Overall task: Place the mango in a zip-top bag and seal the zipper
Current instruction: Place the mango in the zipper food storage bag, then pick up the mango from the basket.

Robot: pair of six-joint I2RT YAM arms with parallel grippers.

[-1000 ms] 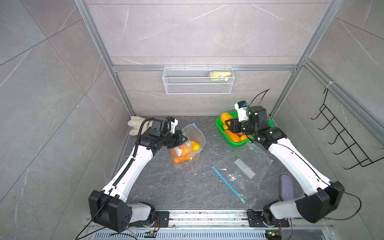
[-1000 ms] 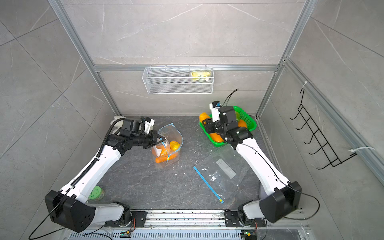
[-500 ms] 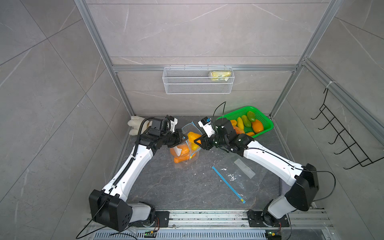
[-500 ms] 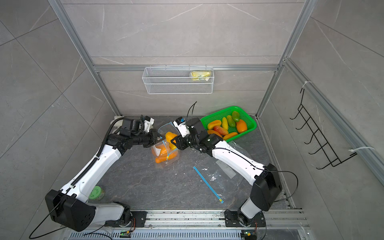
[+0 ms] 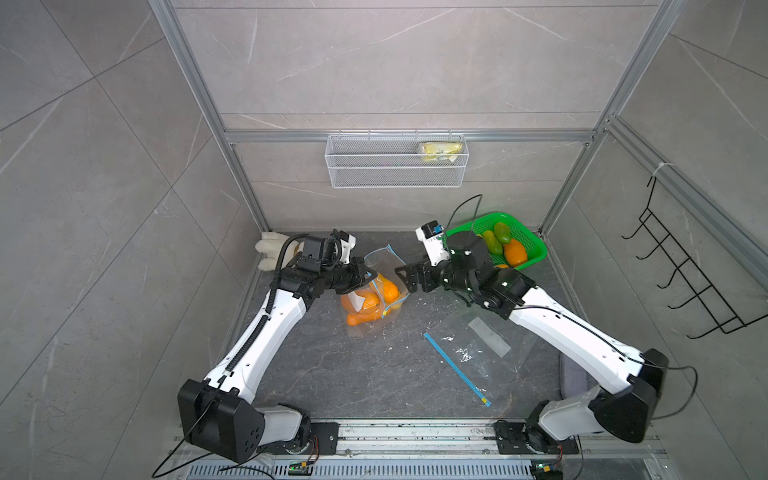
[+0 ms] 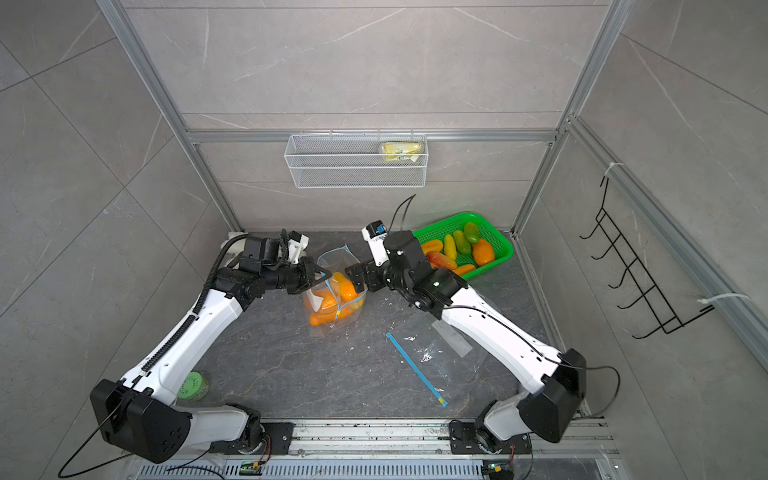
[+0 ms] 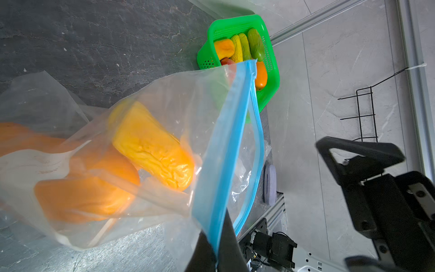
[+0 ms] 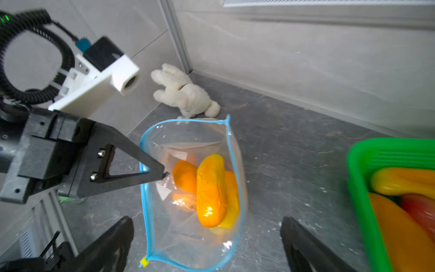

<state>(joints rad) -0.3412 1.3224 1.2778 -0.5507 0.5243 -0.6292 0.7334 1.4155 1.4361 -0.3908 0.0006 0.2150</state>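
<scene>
The left claw (image 8: 163, 175) pinches the rim of the clear blue-zippered plastic bag (image 8: 188, 143) to hold its mouth open; the oblong orange-yellow mango (image 8: 210, 190) lies inside, the right claw (image 5: 402, 279) gaping empty alongside

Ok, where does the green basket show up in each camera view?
Top view: green basket at the back, robot's right.
Top view: same spot.
Left wrist: basket beyond the zip-top bag.
Right wrist: basket beside the bag, partly cropped.
Shared landmark: the open bag.
</scene>
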